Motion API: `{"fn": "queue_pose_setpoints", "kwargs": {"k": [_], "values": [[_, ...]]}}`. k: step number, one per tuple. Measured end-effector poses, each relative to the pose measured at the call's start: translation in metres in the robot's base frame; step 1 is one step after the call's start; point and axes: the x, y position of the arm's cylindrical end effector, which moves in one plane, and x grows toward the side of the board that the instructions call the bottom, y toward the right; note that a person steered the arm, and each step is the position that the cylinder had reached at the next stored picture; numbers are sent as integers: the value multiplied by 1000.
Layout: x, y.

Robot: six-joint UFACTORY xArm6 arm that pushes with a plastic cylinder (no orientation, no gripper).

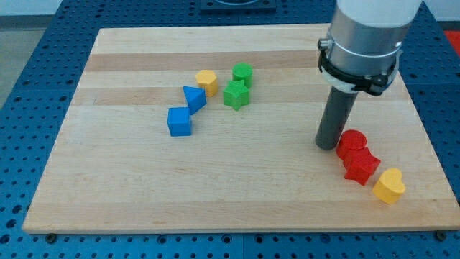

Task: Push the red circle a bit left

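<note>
Tool first: my tip (pixel 327 146), the lower end of a plain dark rod with nothing to open or close and nothing held, rests on the tabletop (pixel 108 194) at the view's right, just left of the red circle (pixel 352 141) and seemingly touching or nearly touching its left edge. That places the rod on the wrong side for a leftward shove; by my judgement it must get round to the circle's right before pushing. Just below the circle, touching it, sits a red star-like block (pixel 361 166), with a yellow heart (pixel 389 186) beside that. Well apart, near the centre, cluster a blue cube (pixel 180 121), blue triangle (pixel 193 98), yellow hexagon-like block (pixel 207 80), green star (pixel 236 95) and green cylinder (pixel 243 73). No containers are present.
</note>
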Motion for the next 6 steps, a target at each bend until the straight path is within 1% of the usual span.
{"fn": "queue_pose_setpoints", "kwargs": {"k": [1,3,4,5,6], "values": [[-27,-2],[-121,-12],[-158,-42],[-188,-85],[-195,-137]]}}
